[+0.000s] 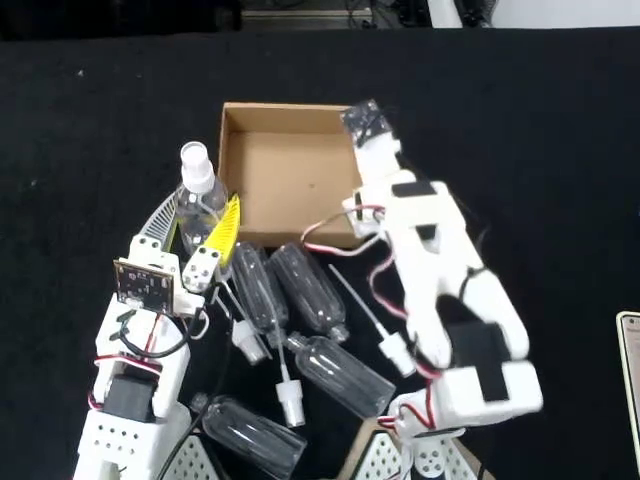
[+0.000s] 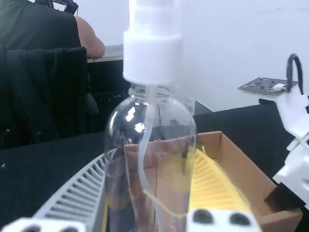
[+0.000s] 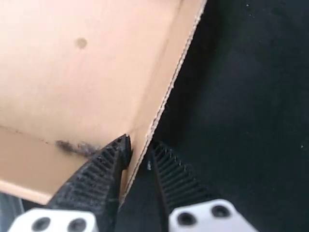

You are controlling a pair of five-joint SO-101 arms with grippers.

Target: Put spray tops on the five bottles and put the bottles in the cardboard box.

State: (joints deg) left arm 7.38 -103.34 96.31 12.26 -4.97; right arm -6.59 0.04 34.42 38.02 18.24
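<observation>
My left gripper (image 1: 203, 215) (image 2: 150, 162) is shut on a clear bottle (image 1: 199, 203) (image 2: 149, 135) with a white spray top (image 1: 196, 164) (image 2: 152, 43), held upright just left of the cardboard box (image 1: 290, 170) (image 2: 234, 157). The right gripper (image 1: 368, 125) (image 3: 140, 146) straddles the box's right wall (image 3: 164, 72), one black finger inside and one outside, closed on the cardboard. Several uncapped bottles lie in front of the box: (image 1: 258, 285), (image 1: 310, 290), (image 1: 340, 375), (image 1: 250, 435). Loose spray tops with tubes lie among them (image 1: 250, 340), (image 1: 290, 400), (image 1: 395, 350).
The table is covered in black cloth (image 1: 540, 150), with free room left, right and behind the box. A flat white object (image 1: 630, 380) pokes in at the right edge. Both arm bases stand at the near edge.
</observation>
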